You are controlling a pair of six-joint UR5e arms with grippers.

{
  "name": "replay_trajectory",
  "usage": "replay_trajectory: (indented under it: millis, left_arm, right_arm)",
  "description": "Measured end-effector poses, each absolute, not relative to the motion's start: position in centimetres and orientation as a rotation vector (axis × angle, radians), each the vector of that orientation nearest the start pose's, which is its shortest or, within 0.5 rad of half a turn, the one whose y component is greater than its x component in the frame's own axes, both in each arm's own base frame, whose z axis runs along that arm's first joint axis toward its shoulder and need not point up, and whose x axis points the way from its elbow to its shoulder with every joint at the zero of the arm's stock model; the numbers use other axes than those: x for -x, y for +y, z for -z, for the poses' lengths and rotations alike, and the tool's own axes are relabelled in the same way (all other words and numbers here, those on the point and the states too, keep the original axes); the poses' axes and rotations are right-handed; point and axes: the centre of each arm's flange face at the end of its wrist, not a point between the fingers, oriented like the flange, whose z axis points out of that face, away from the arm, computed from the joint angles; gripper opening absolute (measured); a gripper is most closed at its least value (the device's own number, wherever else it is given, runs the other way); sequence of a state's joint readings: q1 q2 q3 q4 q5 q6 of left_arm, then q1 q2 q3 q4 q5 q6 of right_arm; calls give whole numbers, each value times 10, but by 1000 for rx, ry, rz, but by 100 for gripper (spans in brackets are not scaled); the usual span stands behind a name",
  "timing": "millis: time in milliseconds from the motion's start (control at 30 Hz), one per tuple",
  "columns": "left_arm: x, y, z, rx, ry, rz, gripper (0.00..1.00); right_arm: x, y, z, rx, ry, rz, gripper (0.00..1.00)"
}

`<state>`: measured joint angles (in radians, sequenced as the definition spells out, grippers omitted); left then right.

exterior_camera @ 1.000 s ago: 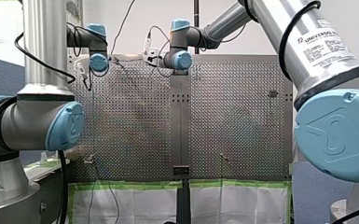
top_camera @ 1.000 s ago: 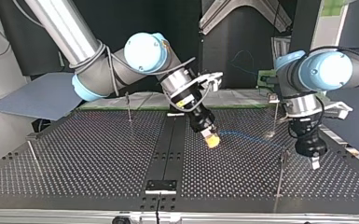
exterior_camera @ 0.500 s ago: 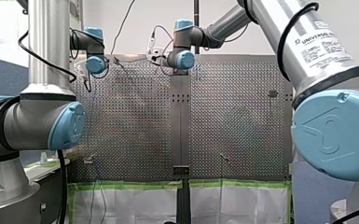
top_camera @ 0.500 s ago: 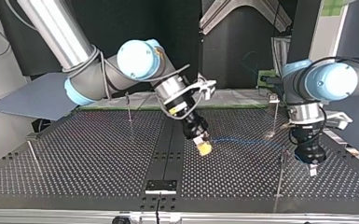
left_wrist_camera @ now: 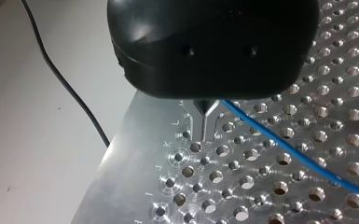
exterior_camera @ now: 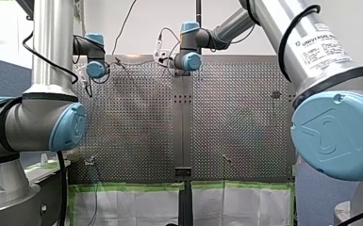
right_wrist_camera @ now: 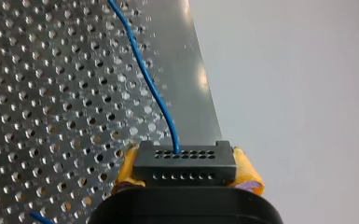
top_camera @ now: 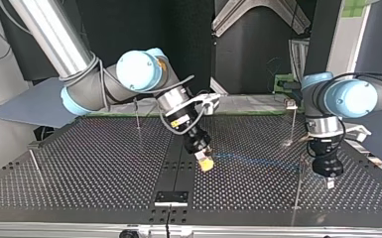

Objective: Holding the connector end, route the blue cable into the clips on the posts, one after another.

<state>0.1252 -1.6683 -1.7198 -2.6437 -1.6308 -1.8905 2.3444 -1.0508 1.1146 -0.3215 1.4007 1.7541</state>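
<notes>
Connector (right_wrist_camera: 185, 164) sits clamped between the yellow-padded right fingers (right_wrist_camera: 246, 173) over the counter (right_wrist_camera: 51, 93), blue cable (right_wrist_camera: 144, 74) trailing toward the left fingers (left_wrist_camera: 198, 122), pinched nearly shut beside it.

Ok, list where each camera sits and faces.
Front: behind my left arm and my right arm, facing over the table.
Top: across the table, facing my right pincer and my left pincer.
Left wrist: along my left pincer, onto the blue cable.
Right wrist: along my right pincer, gripping the connector.
Wrist views share the blue cable.
</notes>
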Motion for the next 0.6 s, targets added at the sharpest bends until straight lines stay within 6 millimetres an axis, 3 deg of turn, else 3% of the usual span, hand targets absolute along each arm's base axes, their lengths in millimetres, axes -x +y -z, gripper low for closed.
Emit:
replay_trajectory:
  millis: [433,467,500,567,600]
  left_arm:
    - [-556,-58,-418,346,1274,155,0]
    - [-556,-58,-418,352,1272,162,16]
    - [-556,-58,-418,358,1271,168,16]
    - [-556,-57,-418,372,1270,177,52]
    - [-556,-58,-417,376,1270,180,52]
  right_arm:
    - [-605,-424,-434,2047,831,2764,0]
    - [-605,-424,-434,2047,831,2765,0]
    - [-605,-425,-434,2047,830,2765,0]
    - [-606,-425,-435,2046,828,2767,0]
    - [-606,-425,-436,2046,827,2767,0]
